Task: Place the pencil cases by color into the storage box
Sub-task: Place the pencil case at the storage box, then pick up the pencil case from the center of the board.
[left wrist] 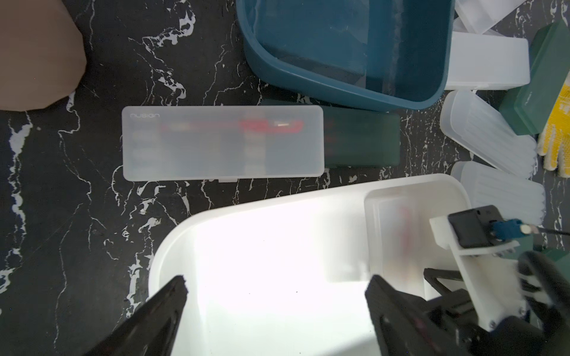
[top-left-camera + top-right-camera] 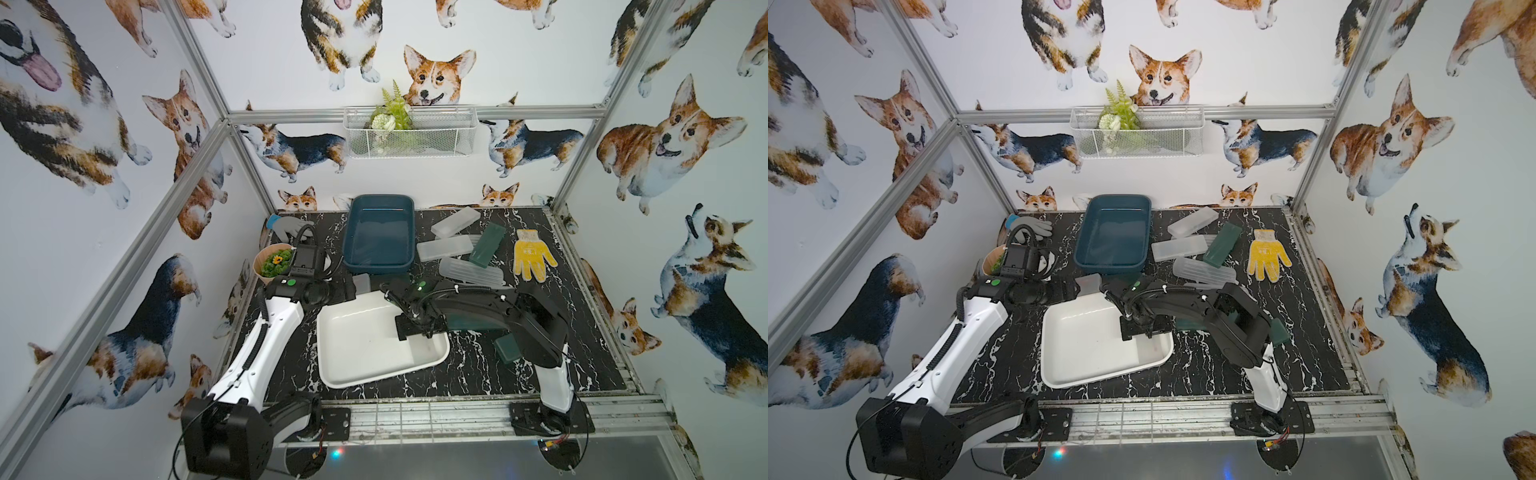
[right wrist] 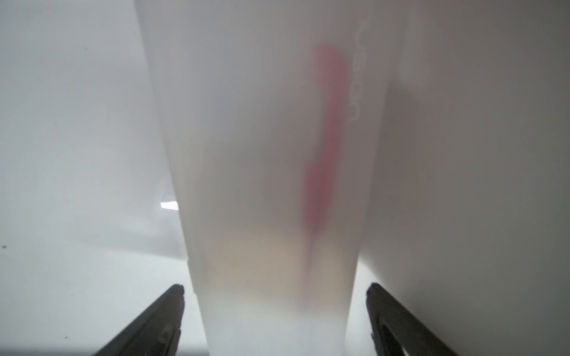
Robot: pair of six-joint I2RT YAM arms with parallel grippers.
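Black, white-veined marble-pattern tabletop (image 2: 478,374) inside an aluminium frame, with corgi-print walls on three sides. A deep blue plastic storage box (image 2: 380,232) is set far centre and a white plastic storage box (image 2: 361,349) near centre.

The pencil cases are flat, oblong, round-cornered plastic boxes. Several frosted translucent pencil cases (image 2: 444,249) are grouped just right of the blue box, with a dark green opaque pencil case (image 2: 487,244) lying among them and touching them. A second green case (image 2: 507,349) is seen near right, beside the right arm. A yellow knit glove (image 2: 532,255) lies right of the group.

Right gripper (image 3: 276,288): jaws are spread, and a frosted case with red contents (image 3: 271,154) is framed between them, with a narrow gap on each side. This case sits inside the white box along its right wall. Whether it lies flat or propped cannot be told.

Left gripper (image 1: 276,283): jaws are spread wide above the white box's far edge.

Only the wrist views show the red item and pale lettering through the frosted plastic. In both top views that case is partly hidden by the right arm. The left wrist view alone shows all of a lettered frosted case (image 1: 222,143) flat on the table between the two boxes, its right end overlapping a half-covered green case (image 1: 361,138).
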